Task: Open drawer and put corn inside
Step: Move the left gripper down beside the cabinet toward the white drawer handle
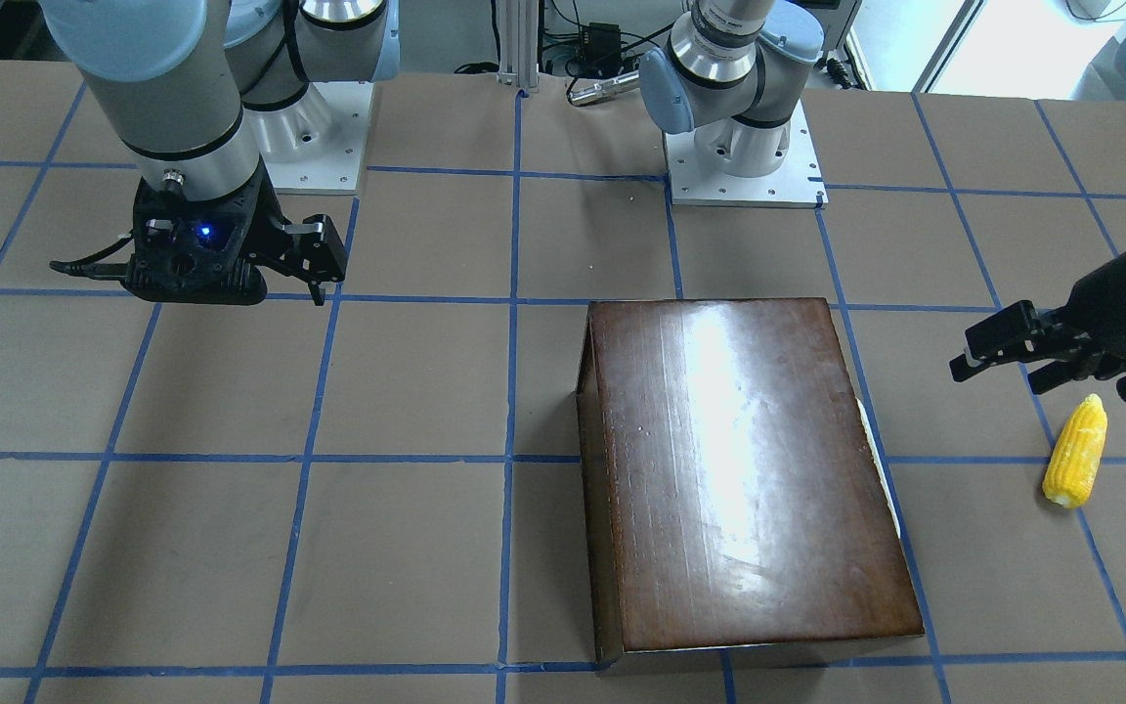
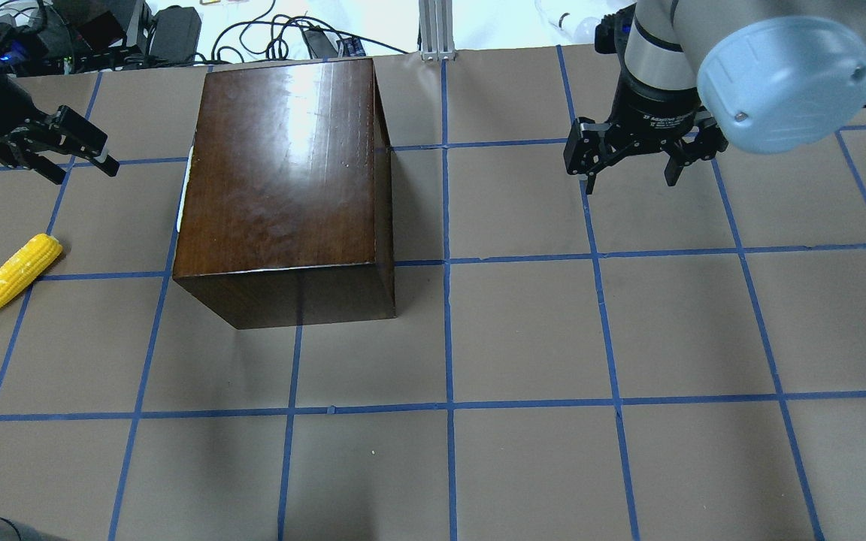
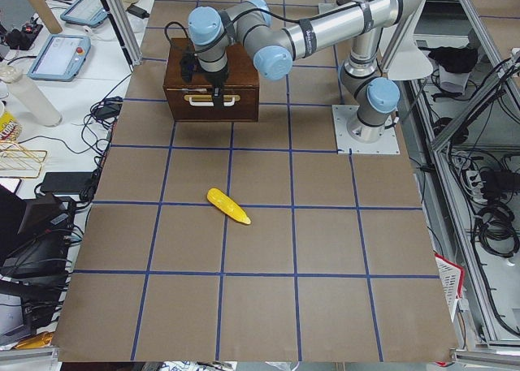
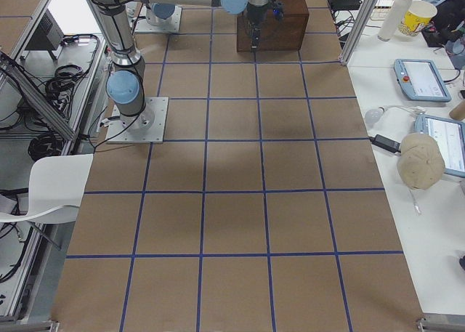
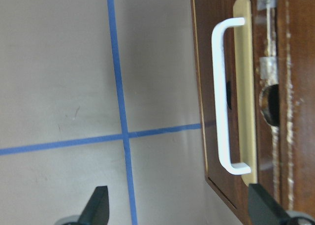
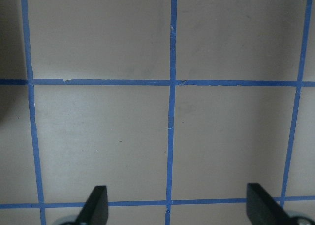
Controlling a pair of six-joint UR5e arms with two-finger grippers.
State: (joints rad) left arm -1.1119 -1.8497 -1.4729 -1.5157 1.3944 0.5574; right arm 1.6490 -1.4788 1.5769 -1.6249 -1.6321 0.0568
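Observation:
The glossy dark-brown box (image 2: 283,165) stands at the table's left middle, its drawer shut. In the left wrist view the worn drawer front (image 5: 268,52) carries a white handle (image 5: 222,97) on a pale plate. My left gripper (image 2: 86,171) is open and empty, hovering a short way in front of that handle, fingers spread (image 5: 98,208). The yellow corn (image 2: 13,276) lies on the table beside and nearer than the left gripper, apart from it. My right gripper (image 2: 628,184) is open and empty, hanging over bare table to the right of the box.
The brown table (image 2: 523,338) has a blue tape grid. Both arm bases (image 1: 744,166) stand at the robot's side. Cables and power bricks (image 2: 177,34) lie beyond the far edge behind the box. The right wrist view shows only table (image 6: 172,136).

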